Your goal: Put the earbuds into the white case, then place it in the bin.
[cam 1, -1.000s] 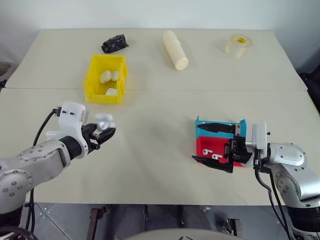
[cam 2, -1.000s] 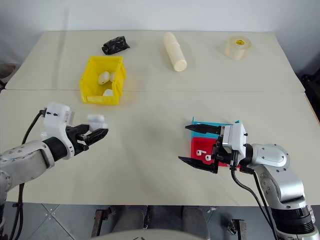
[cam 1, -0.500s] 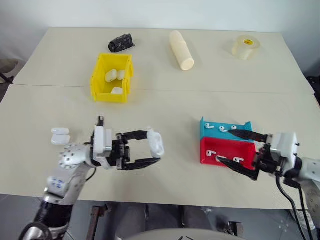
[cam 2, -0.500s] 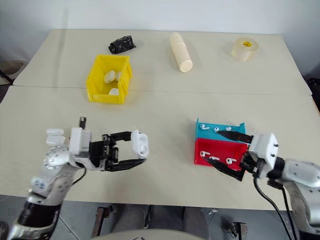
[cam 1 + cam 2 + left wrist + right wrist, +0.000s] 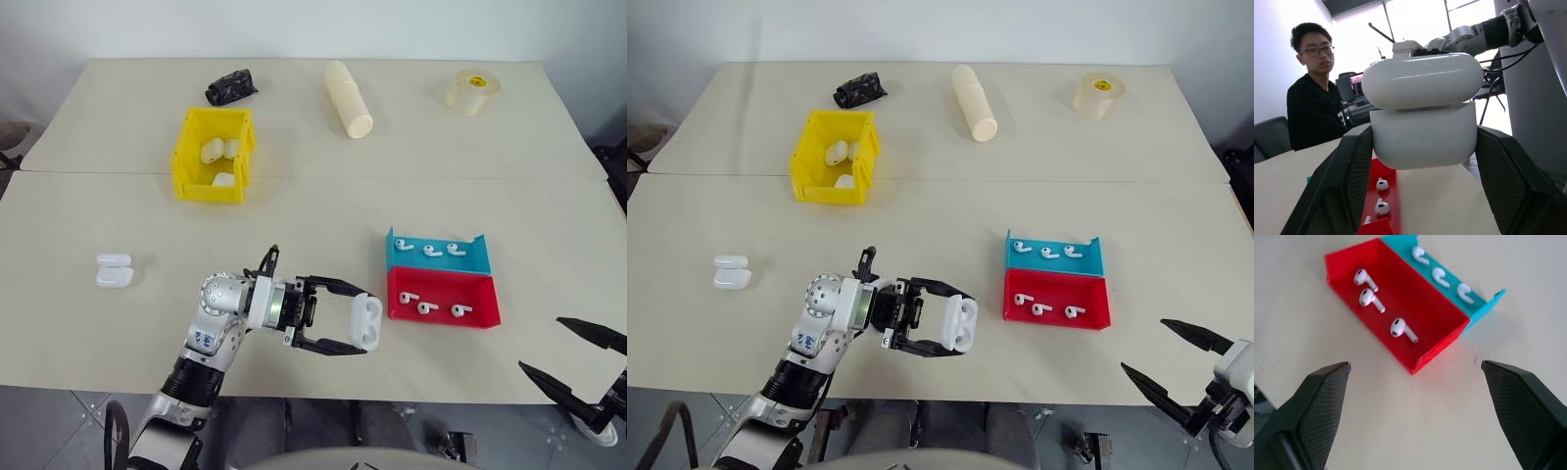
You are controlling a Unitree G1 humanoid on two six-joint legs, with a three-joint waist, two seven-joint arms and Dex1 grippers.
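From the head camera, a matte cream table (image 5: 313,211) carries the bright yellow plastic bin (image 5: 212,154), a rectangular open-top box at far left with three rounded white cases lying inside. A crumpled black object (image 5: 230,86), a long cream cylinder (image 5: 348,98) and a translucent roll of tape (image 5: 470,90) lie along the far edge. At right, a low teal tray (image 5: 436,252) touches a low red tray (image 5: 443,297) on its near side; each holds three glossy stemmed earbuds (image 5: 425,307). A spare case (image 5: 114,271) sits alone at near left. The left gripper (image 5: 355,322) reaches toward the right above the near middle of the table, its black fingers clamped on the white case (image 5: 365,322), a smooth rounded rectangle, well apart from the bin. The right gripper (image 5: 580,367) hangs over the table's near right part, its two pointed fingers spread wide and holding nothing.

In the left wrist view, the white case (image 5: 1422,120) shows its lid seam and glossy shell, pinched between textured black fingers (image 5: 1347,181); the red tray (image 5: 1382,196) with earbuds lies past it, and a seated person (image 5: 1313,93) in black is in the background.

In the right wrist view, the cross-hatched black fingers (image 5: 1312,406) stand far apart, with the red tray (image 5: 1396,328) and teal tray (image 5: 1449,284) on the table beyond them.
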